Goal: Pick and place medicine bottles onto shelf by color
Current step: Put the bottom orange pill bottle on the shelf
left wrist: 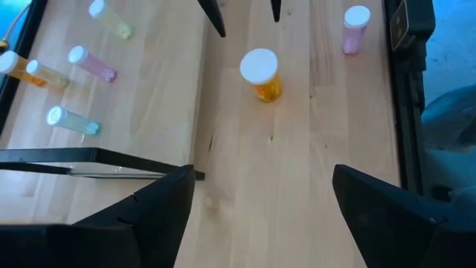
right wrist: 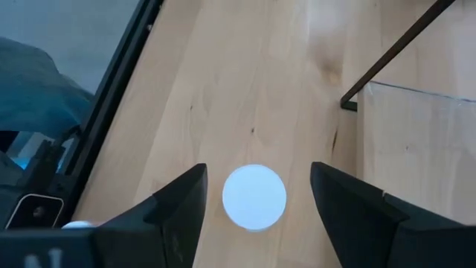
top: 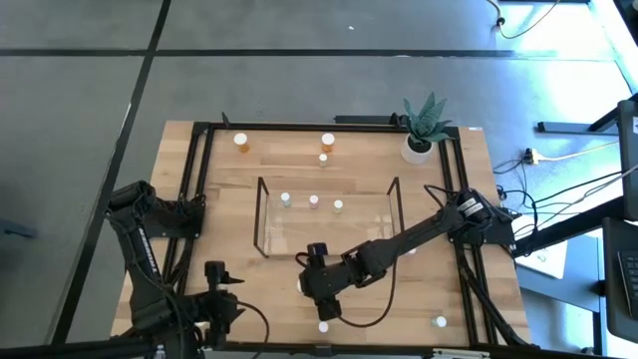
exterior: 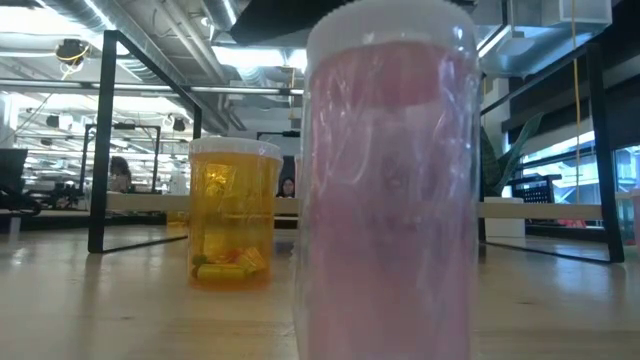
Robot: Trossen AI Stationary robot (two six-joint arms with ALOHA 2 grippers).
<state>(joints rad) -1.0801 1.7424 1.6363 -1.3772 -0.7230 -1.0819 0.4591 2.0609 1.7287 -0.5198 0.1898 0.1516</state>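
Note:
An orange medicine bottle [left wrist: 260,74] with a white cap [right wrist: 254,196] stands upright on the table, in front of the shelf's near left corner. My right gripper [right wrist: 258,177] is open just above it, with a finger on either side of the cap and a gap showing on both. The clear shelf [top: 324,214] stands mid-table and carries three small bottles [top: 313,200]. A pink bottle [exterior: 390,180] stands upright at the near edge. My left gripper [left wrist: 260,179] waits open at the near left, holding nothing.
Three orange bottles [top: 241,142] [top: 328,141] stand at the far side, and another bottle [top: 440,321] at the near right. A potted plant [top: 424,130] fills the far right corner. Black frame rails [top: 194,199] border the table. Bare wood lies in front of the shelf.

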